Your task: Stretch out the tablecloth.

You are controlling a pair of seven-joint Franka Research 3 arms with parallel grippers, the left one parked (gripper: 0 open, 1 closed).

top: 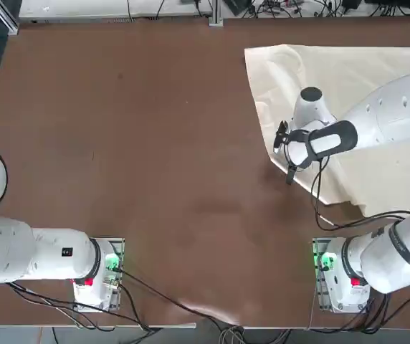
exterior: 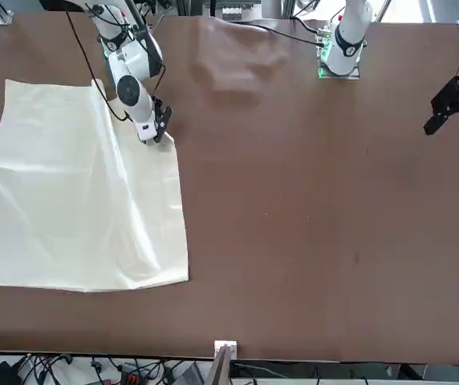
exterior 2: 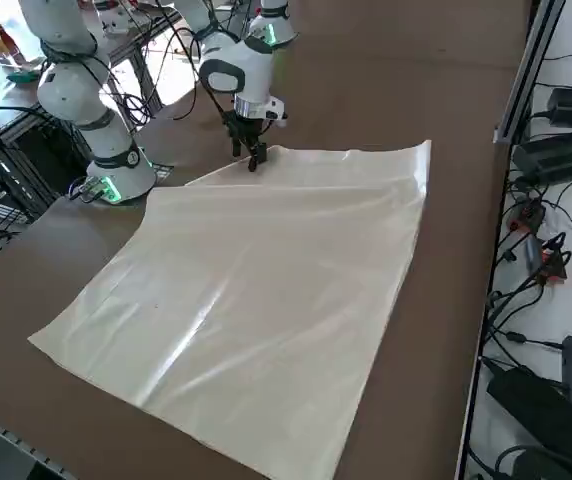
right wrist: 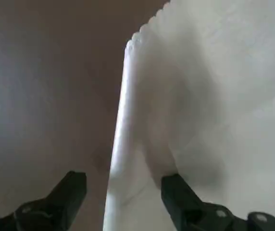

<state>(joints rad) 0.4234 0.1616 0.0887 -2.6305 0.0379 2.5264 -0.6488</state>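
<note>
The brown table (top: 133,143) fills each view, most of its surface bare. The cloth (exterior: 77,200) lies on the part of the table at the robot's right, reaching close to the far edge and toward the right edge. It is cream and plain, roughly square, and mostly flat, with soft creases running across it. Along the side that faces the middle of the table, a strip near the corner closest to the robot is folded back over the rest, so that side shows a raised, doubled edge; in the wrist view the edge has a fine zigzag cut.

The right arm (top: 384,118) reaches out from its base at the near edge and bends over the cloth.

The gripper (exterior 2: 254,158) points down at that folded corner, low over it; whether it touches the fabric cannot be told. Its fingers (right wrist: 183,199) are spread wide and straddle the folded edge, one over the bare table and the other over the cloth. Nothing is pinched between them.
</note>
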